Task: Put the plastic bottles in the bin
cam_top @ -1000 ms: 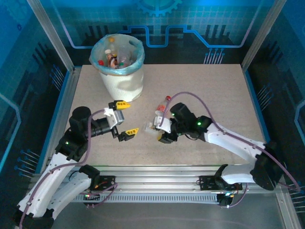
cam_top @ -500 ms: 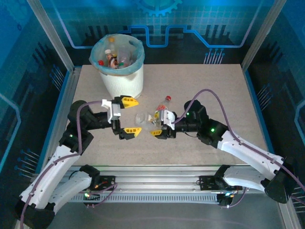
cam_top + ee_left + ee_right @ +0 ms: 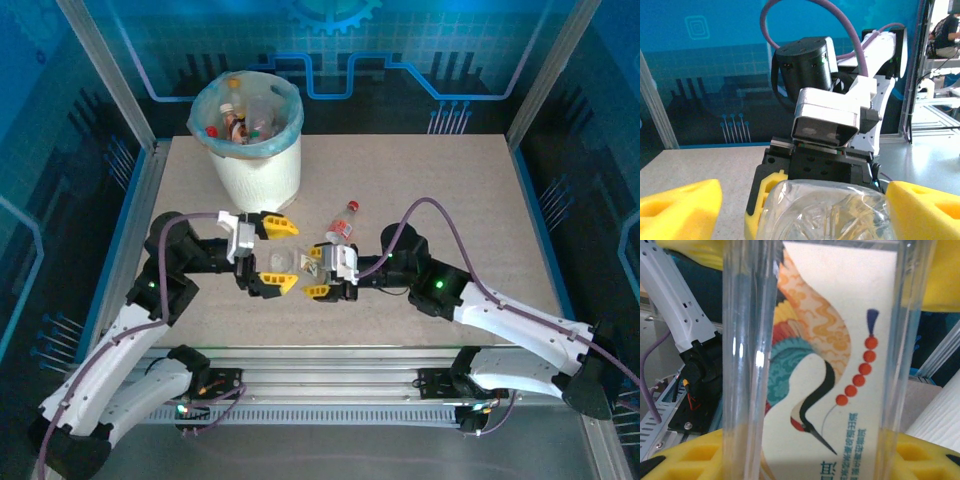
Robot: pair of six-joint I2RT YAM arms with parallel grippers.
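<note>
Left gripper: jaws spread wide, one yellow finger on each side of the crane-label bottle, nothing clamped. Whether the right-hand finger touches the plastic cannot be told from the left wrist view.

Right gripper: closed on the other end of that bottle, holding it out lengthwise toward 9 o'clock, into the left's open jaws. In the right wrist view the clear wall and crane label sit close against the lens.

Judgement: a hand-over at mid-table. Likely reason: the bin stands at 11 o'clock on the table, on the left arm's side and well apart from the right arm's base (a short reach for the left, a long one for the right). The bottle is offered free end first, so the left has bare plastic to take.

Bin contents: several bottles lie inside the blue liner. One red-capped bottle lies on the table at 1 o'clock of the right gripper, just beside it, not gripped.

Next move calls for the left to close before the right lets go. Risk: the crumpled thin wall may flex and slip, so the grip should sit well onto the body.
</note>
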